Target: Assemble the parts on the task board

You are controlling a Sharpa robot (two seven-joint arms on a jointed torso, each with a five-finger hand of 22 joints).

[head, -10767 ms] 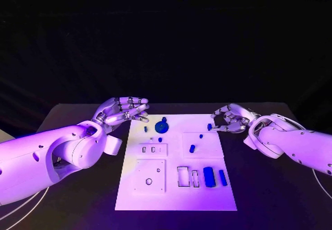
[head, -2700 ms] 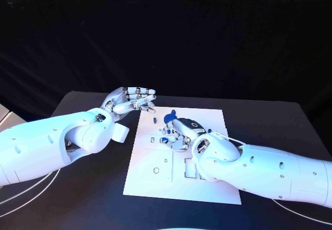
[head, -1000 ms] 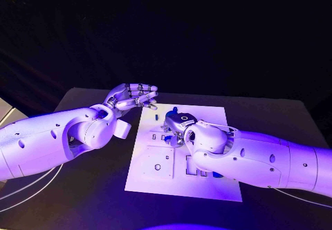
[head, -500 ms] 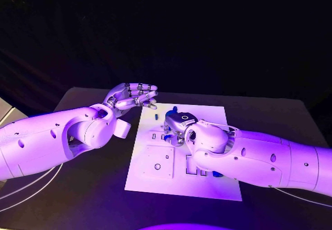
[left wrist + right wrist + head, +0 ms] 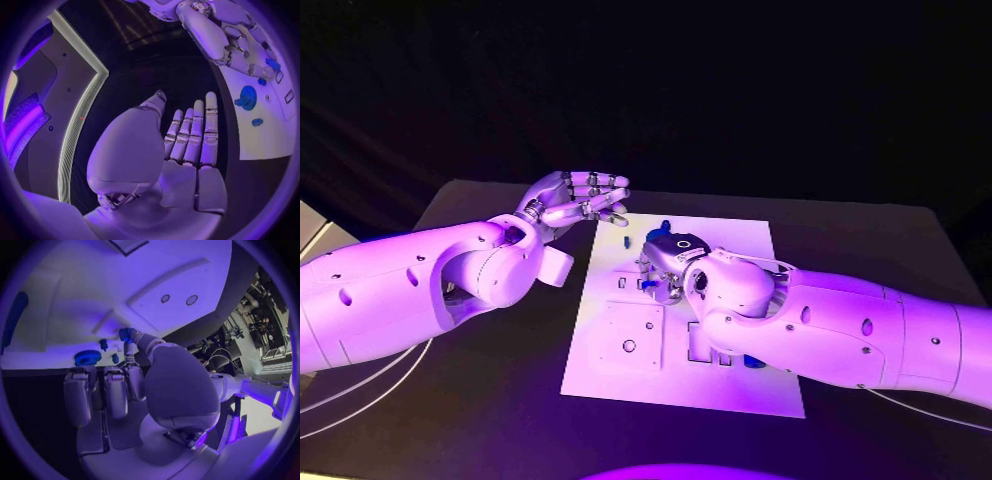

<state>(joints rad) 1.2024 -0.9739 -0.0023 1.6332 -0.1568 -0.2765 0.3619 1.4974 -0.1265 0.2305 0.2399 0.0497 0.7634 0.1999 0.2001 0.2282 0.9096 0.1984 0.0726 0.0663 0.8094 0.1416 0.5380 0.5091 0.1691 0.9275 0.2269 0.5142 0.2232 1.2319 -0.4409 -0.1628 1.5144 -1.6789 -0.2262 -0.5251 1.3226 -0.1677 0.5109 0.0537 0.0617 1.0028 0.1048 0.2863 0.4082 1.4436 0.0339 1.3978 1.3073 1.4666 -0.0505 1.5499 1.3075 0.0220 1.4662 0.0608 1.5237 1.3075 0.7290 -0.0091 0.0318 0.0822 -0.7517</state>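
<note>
The right hand (image 5: 669,268) hangs low over the middle of the task board (image 5: 733,395), its fingers curled downward; in the right wrist view a small blue part (image 5: 127,334) sits at the tip of one finger (image 5: 133,371), and it appears pinched there, though the opposing finger is hidden. The judged step is seating this part into a slot in the small plate left of the board's centre. For a clean insertion, the hand holds the part upright over the opening, lowers it straight, and lets go only once the part bottoms out; any tilt risks jamming at the slot edge. The blue gear (image 5: 246,97) stands at the board's far end, with a small blue peg (image 5: 257,122) just beside it, both apart from the working fingers. Further blue parts lie near the board's near right area, largely hidden by the right arm. The left hand (image 5: 576,205) hovers above the bench (image 5: 488,410) off the board's far left corner, fingers loosely apart, holding nothing.
</note>
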